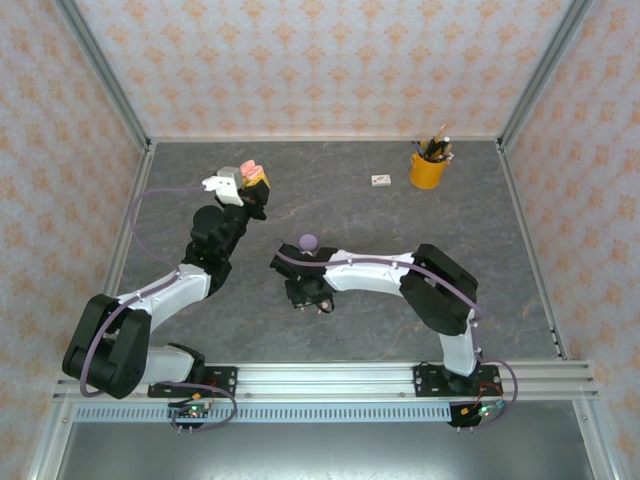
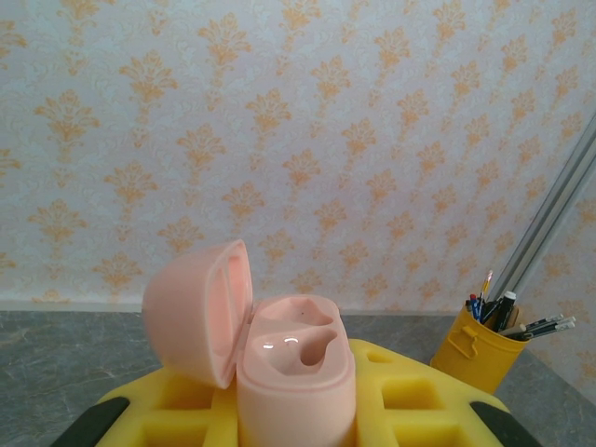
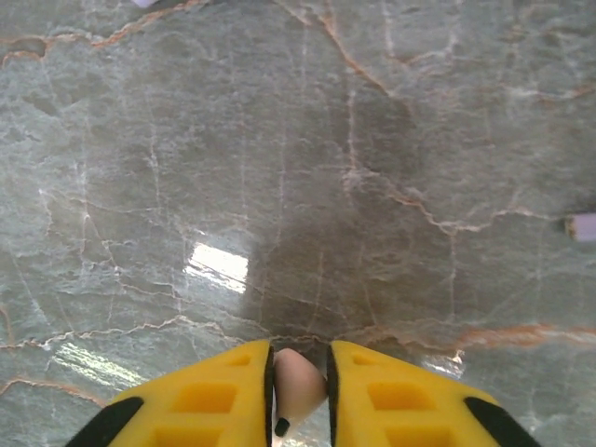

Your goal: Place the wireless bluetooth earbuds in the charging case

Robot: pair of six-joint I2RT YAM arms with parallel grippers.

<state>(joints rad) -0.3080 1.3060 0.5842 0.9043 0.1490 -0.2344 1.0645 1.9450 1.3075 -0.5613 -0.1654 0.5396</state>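
My right claw (image 3: pixel 300 354) is nearly closed, its yellow fingers (image 3: pixel 223 391) a narrow gap apart with a pale pink earbud (image 3: pixel 298 380) pinched between them. The bud touches both inner faces, and its dark tip points down toward the wrist. From its wrist camera I see this claw hanging over bare grey marble table (image 3: pixel 279 168), with nothing under the fingertips. From above, the right claw (image 1: pixel 305 292) sits near the middle of the table.

My left claw (image 2: pixel 296 414) is clamped on the pink charging case (image 2: pixel 293 363) and holds it upright and lifted, facing the back wall. The case's lid (image 2: pixel 196 312) is swung open to the left, and I can see two moulded wells in its top. Both are empty. From above, the left claw (image 1: pixel 252 182) is left of the middle of the table, well apart from the right claw. A yellow pen cup (image 1: pixel 428 168) stands at the far right.
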